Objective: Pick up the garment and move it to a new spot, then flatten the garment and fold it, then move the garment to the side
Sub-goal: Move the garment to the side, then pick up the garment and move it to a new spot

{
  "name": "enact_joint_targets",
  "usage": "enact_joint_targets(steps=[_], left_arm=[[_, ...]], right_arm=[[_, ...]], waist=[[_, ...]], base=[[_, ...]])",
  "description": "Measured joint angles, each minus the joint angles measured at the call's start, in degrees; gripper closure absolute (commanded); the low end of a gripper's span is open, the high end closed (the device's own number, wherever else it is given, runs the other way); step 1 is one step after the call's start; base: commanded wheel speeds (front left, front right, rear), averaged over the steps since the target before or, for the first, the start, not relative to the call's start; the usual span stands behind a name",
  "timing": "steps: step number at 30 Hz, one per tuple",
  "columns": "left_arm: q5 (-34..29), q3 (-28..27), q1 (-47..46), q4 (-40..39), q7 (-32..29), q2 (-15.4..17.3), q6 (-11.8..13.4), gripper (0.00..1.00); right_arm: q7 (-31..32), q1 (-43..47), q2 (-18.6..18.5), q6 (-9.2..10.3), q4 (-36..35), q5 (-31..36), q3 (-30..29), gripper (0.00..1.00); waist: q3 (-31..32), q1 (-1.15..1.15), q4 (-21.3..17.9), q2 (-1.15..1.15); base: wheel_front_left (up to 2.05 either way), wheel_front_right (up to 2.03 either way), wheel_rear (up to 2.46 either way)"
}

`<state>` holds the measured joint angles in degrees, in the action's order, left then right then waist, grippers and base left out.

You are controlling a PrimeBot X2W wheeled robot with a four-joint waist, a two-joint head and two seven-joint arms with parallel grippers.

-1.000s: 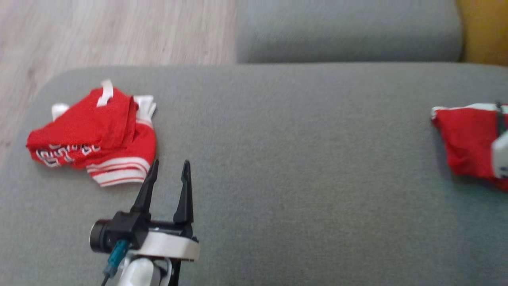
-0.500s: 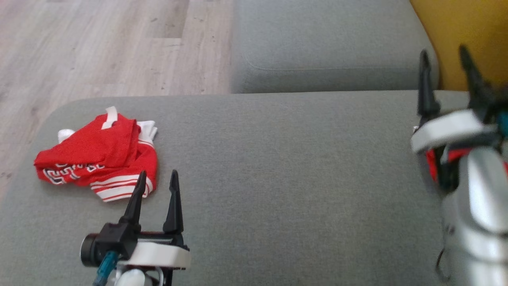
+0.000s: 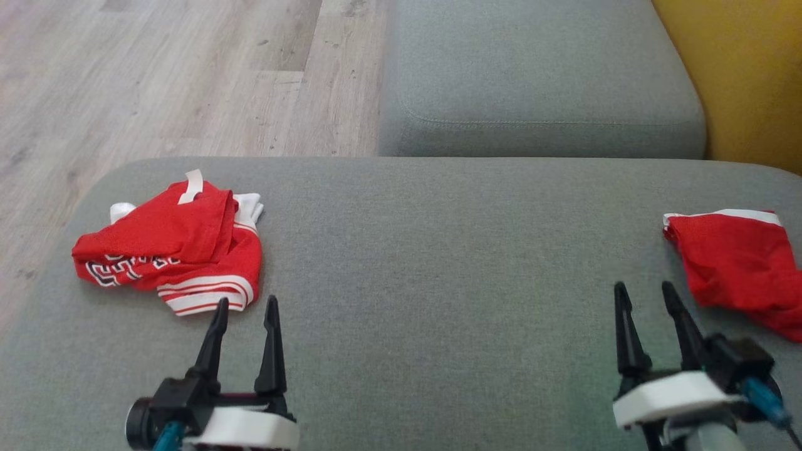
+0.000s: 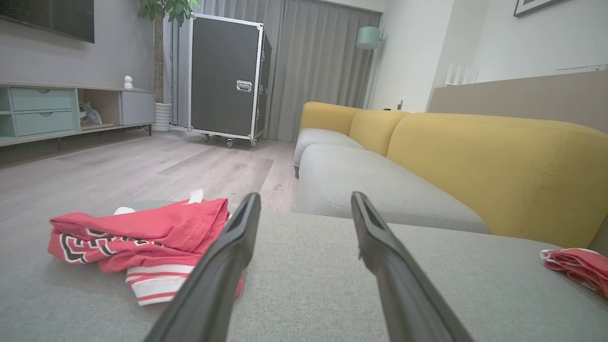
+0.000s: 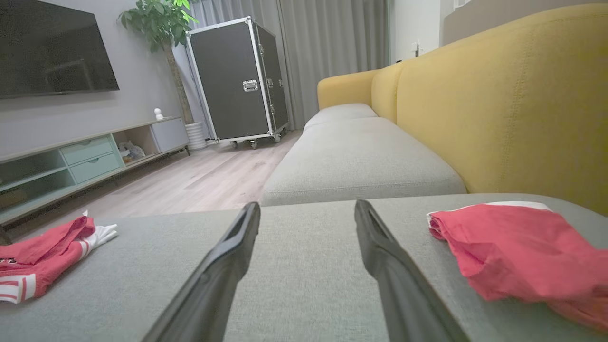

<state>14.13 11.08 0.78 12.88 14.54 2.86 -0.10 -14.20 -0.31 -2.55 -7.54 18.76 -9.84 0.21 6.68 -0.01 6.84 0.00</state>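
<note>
left hand (image 3: 247, 302) and right hand (image 3: 644, 287) stood empty, fingers apart. crumpled red garment (image 3: 169, 244) lay on the sofa seat (image 3: 438, 263), just beyond the left hand. we judged it light and limp; pinch the striped hem (image 3: 207, 294).

Right red garment (image 3: 733, 263) partly beyond frame edge; jersey lettering (image 3: 114, 270) half under folds.

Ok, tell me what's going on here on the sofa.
Nothing is held right now. The robot's left jaws and right jaws both stand open and empty over the grey cushion. A crumpled red striped garment lies just beyond the left jaws; a second red garment lies beside the right jaws.
</note>
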Motion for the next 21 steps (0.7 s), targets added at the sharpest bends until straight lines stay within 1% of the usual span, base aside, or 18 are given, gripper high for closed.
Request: enact_joint_targets(steps=[4,9,21], left_arm=[[-0.1,-0.18,0.9,0.0,0.0,0.02,-0.45,0.0],[-0.58,-0.53,0.9,-0.41,0.0,0.03,-0.45,0.0],[-0.58,-0.54,0.9,-0.93,0.0,0.03,-0.43,0.0]], right_arm=[[-0.01,2.95,0.0,0.0,-3.02,-0.19,0.05,0.0],[-0.02,3.36,0.0,0.0,-5.5,-0.01,0.9,0.0],[-0.02,3.83,0.0,0.0,-6.83,0.24,0.82,0.0]], waist=[[-0.1,0.01,0.01,0.0],[-0.19,0.01,-0.2,0.0],[-0.37,0.01,0.39,0.0]], base=[[0.0,0.0,0.0],[0.0,0.0,0.0],[0.0,0.0,0.0]])
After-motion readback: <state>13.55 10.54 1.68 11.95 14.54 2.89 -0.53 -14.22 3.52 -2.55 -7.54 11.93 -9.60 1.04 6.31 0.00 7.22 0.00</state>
